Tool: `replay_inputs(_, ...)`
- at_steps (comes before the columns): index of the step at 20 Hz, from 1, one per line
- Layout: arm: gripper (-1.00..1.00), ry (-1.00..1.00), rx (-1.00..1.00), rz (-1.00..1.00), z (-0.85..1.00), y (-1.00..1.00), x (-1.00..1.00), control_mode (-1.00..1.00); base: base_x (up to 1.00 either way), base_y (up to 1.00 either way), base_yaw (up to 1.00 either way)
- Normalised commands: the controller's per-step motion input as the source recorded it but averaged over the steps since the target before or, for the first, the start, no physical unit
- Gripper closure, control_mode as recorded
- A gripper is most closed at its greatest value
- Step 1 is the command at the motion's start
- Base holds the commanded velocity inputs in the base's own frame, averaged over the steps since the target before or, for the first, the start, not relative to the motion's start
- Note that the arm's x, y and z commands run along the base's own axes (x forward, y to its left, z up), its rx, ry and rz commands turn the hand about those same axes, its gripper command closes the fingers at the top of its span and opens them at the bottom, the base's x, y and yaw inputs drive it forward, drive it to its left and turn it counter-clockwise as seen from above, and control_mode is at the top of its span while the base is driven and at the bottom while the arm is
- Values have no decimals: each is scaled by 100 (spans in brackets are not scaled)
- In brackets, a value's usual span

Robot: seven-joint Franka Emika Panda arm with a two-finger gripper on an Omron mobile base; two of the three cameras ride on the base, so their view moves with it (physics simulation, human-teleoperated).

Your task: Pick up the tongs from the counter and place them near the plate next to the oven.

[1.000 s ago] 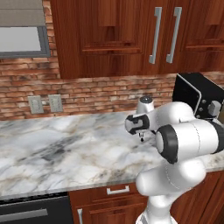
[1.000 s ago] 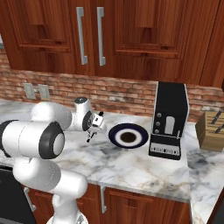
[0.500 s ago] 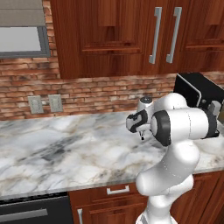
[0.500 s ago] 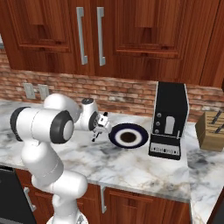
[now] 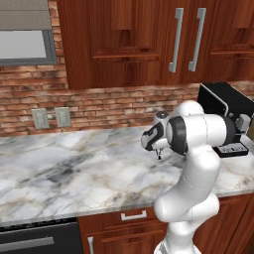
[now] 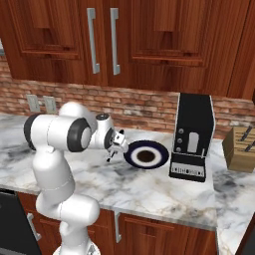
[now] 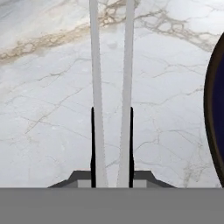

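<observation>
My gripper point(image 7: 112, 144) is shut on the tongs point(image 7: 97, 78), whose two silvery-white arms run straight up the hand view from between my dark fingertips point(image 7: 92, 144). Below them lies the white marble counter point(image 7: 43, 109). The dark blue plate point(image 7: 215, 105) curves in at the right edge of that view. From the right base view the gripper point(image 6: 110, 155) hangs low over the counter point(image 6: 149, 191), just left of the plate point(image 6: 145, 155), with the tongs point(image 6: 109, 158) pointing down. In the left base view the gripper point(image 5: 158, 154) hangs under the wrist, above the counter point(image 5: 74, 168).
A tall black appliance point(image 6: 191, 137) stands right of the plate, also seen behind the arm point(image 5: 225, 119). A wooden knife block point(image 6: 241, 147) sits at the far right. Wall outlets point(image 5: 49, 118) are on the brick backsplash. A black appliance front point(image 5: 39, 240) sits under the counter's left end.
The arm's big links have swung up and back. The gripper, still holding the tongs, has sunk a little toward the counter beside the plate.
</observation>
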Motion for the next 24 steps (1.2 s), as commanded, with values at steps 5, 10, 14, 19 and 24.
replay_inputs(5, -100, 2, 0, 0, -27, 0, 11, -100, 0, 0, 0)
replay_inputs(10, -100, 0, 1, 0, -5, 0, 4, -100, 0, 0, 0)
replay_inputs(14, -100, 0, 3, 0, 27, -1, -12, -100, 0, 0, 0)
replay_inputs(19, -100, 0, 1, 0, 58, 0, -22, -100, 0, 0, 0)
replay_inputs(24, -100, -1, 0, 0, 57, 0, -26, -100, 0, 0, 0)
